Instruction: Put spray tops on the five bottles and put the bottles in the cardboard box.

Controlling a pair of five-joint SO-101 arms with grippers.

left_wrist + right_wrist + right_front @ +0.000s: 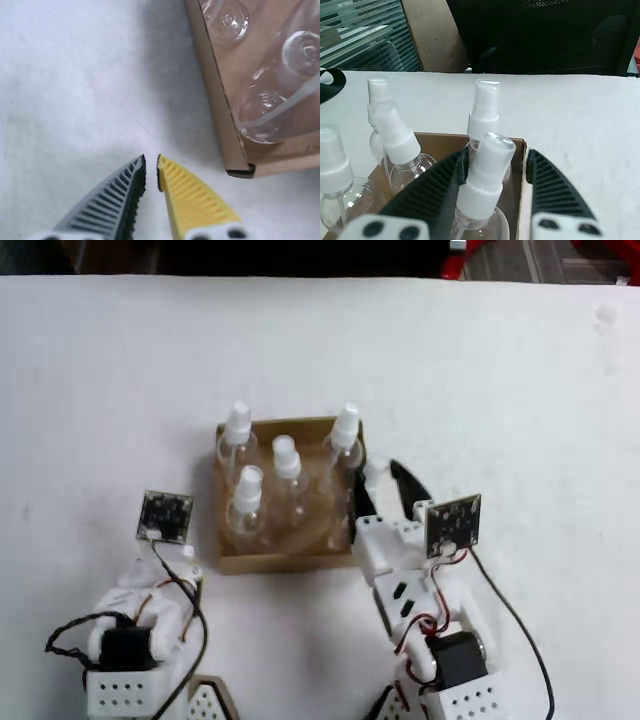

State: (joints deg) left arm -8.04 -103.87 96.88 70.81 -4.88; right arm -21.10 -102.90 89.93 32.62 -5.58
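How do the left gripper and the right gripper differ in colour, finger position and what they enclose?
Colour: the left gripper has one grey and one yellow finger; the right gripper has two black ones. Fingers: the left gripper's are shut; the right gripper's stand open. Contents: the left gripper holds nothing, over bare table beside the cardboard box; the right gripper flanks a bottle's spray top. Both have ribbed, pointed fingers.

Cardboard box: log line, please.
cardboard box: five capped bottles inside | right end effector: open around one bottle | left end effector: shut, beside box
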